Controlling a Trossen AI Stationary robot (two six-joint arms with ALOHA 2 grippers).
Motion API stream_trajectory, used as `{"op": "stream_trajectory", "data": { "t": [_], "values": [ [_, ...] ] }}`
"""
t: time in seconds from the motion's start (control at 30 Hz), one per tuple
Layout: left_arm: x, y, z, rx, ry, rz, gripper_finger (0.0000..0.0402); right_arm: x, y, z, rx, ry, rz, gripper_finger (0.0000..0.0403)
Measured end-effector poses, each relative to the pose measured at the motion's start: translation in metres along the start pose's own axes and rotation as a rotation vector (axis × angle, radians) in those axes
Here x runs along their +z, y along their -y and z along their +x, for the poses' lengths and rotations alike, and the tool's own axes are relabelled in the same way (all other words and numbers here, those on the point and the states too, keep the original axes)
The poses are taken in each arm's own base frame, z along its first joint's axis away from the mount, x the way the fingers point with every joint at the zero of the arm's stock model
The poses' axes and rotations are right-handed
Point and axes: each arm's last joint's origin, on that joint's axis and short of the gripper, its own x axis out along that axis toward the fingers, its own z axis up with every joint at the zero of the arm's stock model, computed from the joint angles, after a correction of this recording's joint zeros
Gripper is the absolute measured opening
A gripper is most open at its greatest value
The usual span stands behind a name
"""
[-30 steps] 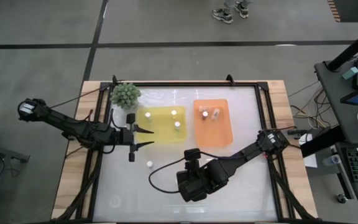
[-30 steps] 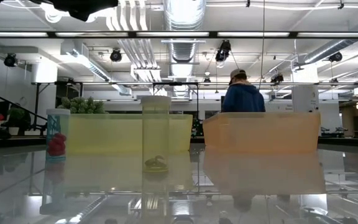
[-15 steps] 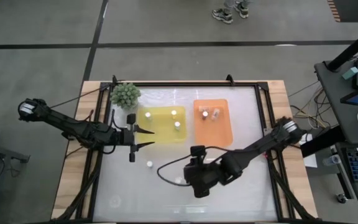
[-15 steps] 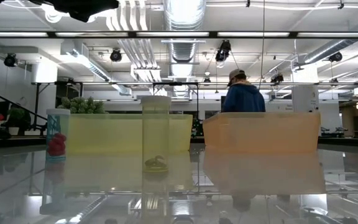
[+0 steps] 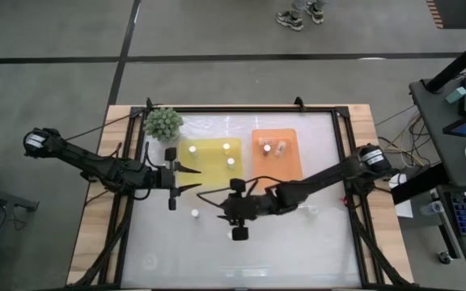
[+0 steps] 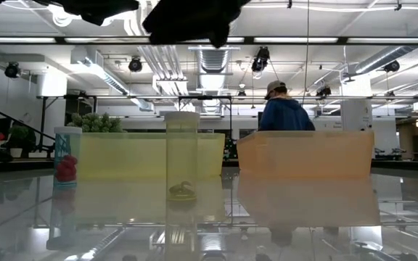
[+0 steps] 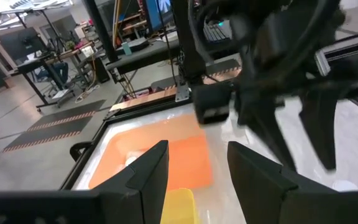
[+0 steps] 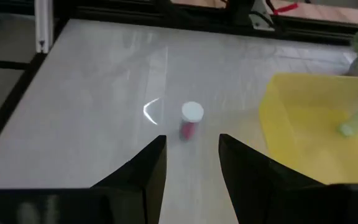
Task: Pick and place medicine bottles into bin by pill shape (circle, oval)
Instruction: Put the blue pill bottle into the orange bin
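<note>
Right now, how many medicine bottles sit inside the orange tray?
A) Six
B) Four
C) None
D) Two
D: the high view shows two white-capped medicine bottles side by side in the far part of the orange tray, and no others in it.

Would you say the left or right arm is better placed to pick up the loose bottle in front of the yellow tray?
Right, probably. The right gripper is open, empty and beside the bottle, which sits ahead of its fingers. The left gripper points at the yellow tray.

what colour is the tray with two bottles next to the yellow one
Orange tray; clearest in the high view.
</note>
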Motion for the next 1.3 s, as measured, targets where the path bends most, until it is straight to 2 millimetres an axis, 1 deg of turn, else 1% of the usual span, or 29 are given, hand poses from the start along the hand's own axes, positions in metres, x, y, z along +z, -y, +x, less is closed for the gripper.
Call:
{"op": "stream_trajectory", "data": {
  "t": [0.1, 0.3, 0.43, 0.67, 0.93, 1.07, 1.2, 1.3],
  "values": [
    [0.000, 0.000, 0.000, 0.000, 0.000, 0.000, 0.0150, -0.005, 0.008, 0.013, 0.007, -0.015, 0.012, 0.0139],
    [0.000, 0.000, 0.000, 0.001, 0.000, 0.002, 0.0150, -0.002, 0.016, 0.036, 0.035, -0.024, 0.061, 0.0147],
    [0.000, 0.000, 0.000, 0.001, 0.001, 0.011, 0.0150, 0.002, 0.015, 0.052, 0.035, -0.022, 0.052, 0.0167],
    [0.000, 0.000, 0.000, 0.001, 0.001, 0.010, 0.0150, 0.005, 0.012, 0.080, 0.029, -0.020, 0.009, 0.0182],
    [0.000, 0.000, 0.000, 0.001, 0.001, 0.011, 0.0150, 0.004, 0.020, 0.110, -0.012, -0.064, 0.020, 0.0234],
    [0.000, 0.000, 0.000, 0.001, 0.000, 0.011, 0.0150, -0.001, 0.017, 0.124, -0.009, -0.087, -0.006, 0.0256],
    [0.000, 0.000, 0.000, 0.001, 0.000, 0.011, 0.0150, -0.005, 0.015, 0.134, -0.010, -0.125, -0.012, 0.0265],
    [0.000, 0.000, 0.000, 0.001, 0.000, 0.011, 0.0150, -0.005, 0.015, 0.140, -0.013, -0.144, -0.013, 0.0262]
  ]
}}
